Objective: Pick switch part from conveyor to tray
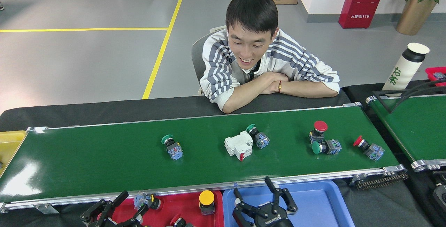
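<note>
The conveyor (104, 157) runs across the middle of the head view. On it lie a green-capped switch part (171, 146), a white breaker (238, 145) touching another green-capped part (258, 137), a red mushroom part (318, 131) beside a green-capped one (325, 146), and a red-capped part (368, 148) near the right end. The red tray (167, 206) at the bottom holds a yellow-capped part (206, 202) and a small part (148, 201). My left gripper (116, 207) is open at that tray's left edge. My right gripper (264, 195) is open and empty over the blue tray (313, 202).
A person leans with folded arms on the black table behind the belt. A yellow tray (8, 145) sits at the far left. At the right are a second green belt (414, 126), a white bottle (404, 66) and a red bin (435, 73).
</note>
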{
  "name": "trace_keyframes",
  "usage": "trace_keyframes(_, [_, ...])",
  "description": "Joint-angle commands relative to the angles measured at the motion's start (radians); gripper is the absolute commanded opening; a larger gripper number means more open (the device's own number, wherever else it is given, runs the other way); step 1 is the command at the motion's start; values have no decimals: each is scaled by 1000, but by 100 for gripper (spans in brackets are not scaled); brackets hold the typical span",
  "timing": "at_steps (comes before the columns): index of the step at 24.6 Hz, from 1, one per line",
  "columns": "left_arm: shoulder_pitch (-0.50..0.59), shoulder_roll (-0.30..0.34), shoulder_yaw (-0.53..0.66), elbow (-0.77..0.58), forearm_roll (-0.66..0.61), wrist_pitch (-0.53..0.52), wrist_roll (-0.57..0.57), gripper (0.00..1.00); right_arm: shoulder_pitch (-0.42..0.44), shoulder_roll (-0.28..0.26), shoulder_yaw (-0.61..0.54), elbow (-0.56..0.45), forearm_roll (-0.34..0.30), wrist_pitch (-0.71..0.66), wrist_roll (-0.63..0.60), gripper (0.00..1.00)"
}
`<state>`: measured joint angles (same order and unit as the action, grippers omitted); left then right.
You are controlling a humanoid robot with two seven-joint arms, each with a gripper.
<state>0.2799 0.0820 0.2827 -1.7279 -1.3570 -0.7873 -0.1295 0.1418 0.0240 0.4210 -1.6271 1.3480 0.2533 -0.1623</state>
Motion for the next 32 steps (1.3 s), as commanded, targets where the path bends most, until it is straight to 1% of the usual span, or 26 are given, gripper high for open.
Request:
trace_keyframes(1, [-1, -33, 15, -4, -7, 83, 2, 100, -5, -6, 1, -2, 5, 118, -25, 99])
trace_keyframes(2, [-2, -50, 21, -2, -11, 183, 2, 100, -11, -6, -1, 9, 14, 121, -23, 99])
trace_keyframes(3, [-2, -53, 19, 7, -14, 285, 2, 100, -16, -3, -1, 18, 23, 124, -16, 99])
trace_keyframes(5, [-1, -51, 18, 18, -14, 422, 2, 100, -41, 4, -2, 27, 43, 127, 21, 99])
trace_keyframes(8, [-1, -51, 23, 24, -16, 516, 4, 100, -105, 8, -8, 69, 46, 144, 75, 99])
trace_keyframes(9, [-4, -50, 23, 24, -16, 533, 7, 100, -140, 7, -7, 96, 46, 181, 81, 99])
trace_keyframes(11, [-8, -48, 23, 22, -14, 534, 7, 100, -191, 7, -2, 151, 48, 222, 92, 99])
trace_keyframes(14, [-5, -42, 13, 8, -16, 530, 7, 100, -202, 8, -4, 171, 49, 228, 101, 99])
trace_keyframes(16, [-19, -31, -8, -2, -56, 531, 7, 100, -203, 10, -7, 174, 49, 236, 103, 99])
trace_keyframes(17, [-44, -34, -30, 7, -94, 536, 7, 100, -208, 10, -8, 177, 48, 245, 107, 99])
trace_keyframes(18, [-94, -45, -68, 22, -140, 537, 7, 100, -209, 14, -8, 182, 48, 248, 112, 99])
trace_keyframes(20, [-176, -54, -122, 96, -188, 557, 7, 100, -231, 22, -8, 204, 46, 248, 115, 99])
trace_keyframes(24, [-311, -57, -165, 263, -197, 596, 8, 100, -288, 47, -24, 283, 45, 248, 115, 99])
trace_keyframes(27, [-409, -50, -169, 384, -197, 625, 8, 100, -332, 62, -33, 343, 40, 247, 115, 99])
trace_keyframes(32, [-522, -44, -169, 498, -197, 631, 8, 100, -403, 86, -47, 428, 37, 245, 115, 99])
